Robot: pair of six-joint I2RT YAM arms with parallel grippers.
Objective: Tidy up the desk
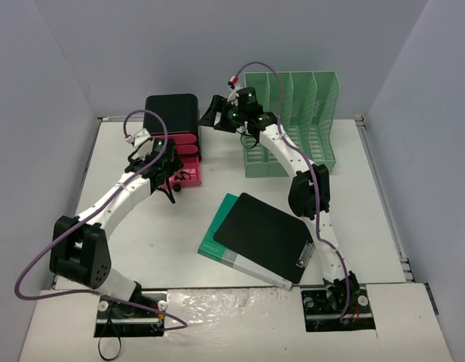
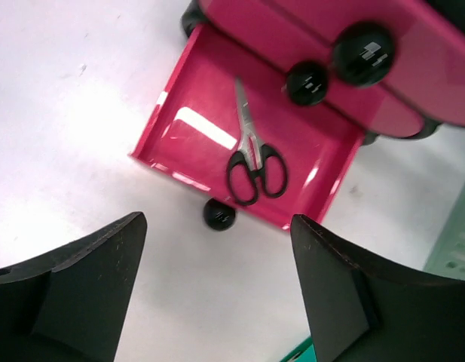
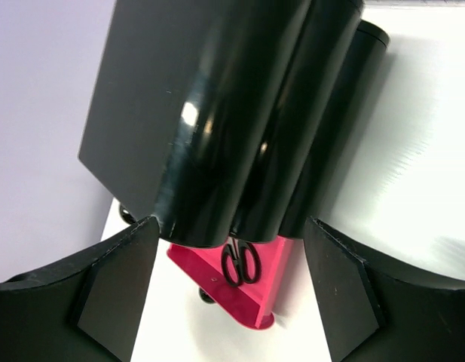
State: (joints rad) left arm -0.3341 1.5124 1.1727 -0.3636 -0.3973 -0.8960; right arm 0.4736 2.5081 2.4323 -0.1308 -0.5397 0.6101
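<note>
The white desk (image 1: 142, 249) holds a black drawer unit (image 1: 172, 113) with pink drawers at the back left. Its lowest pink drawer (image 2: 194, 136) is pulled out, with black-handled scissors (image 2: 251, 162) lying inside. The drawer's black knob (image 2: 218, 214) faces my left gripper (image 2: 217, 302), which is open and empty just in front of it. In the top view the left gripper (image 1: 170, 183) hovers at the open drawer (image 1: 190, 173). My right gripper (image 1: 212, 113) is open and empty beside the unit's upper right side. The right wrist view shows the unit (image 3: 217, 113), drawer (image 3: 243, 290) and scissors (image 3: 241, 262).
A green file organizer (image 1: 292, 121) stands at the back right, behind the right arm. A black clipboard (image 1: 262, 234) lies on a teal book (image 1: 215, 237) in the middle front. Two closed drawers' knobs (image 2: 307, 81) show above the open drawer. Pale grey walls surround the desk.
</note>
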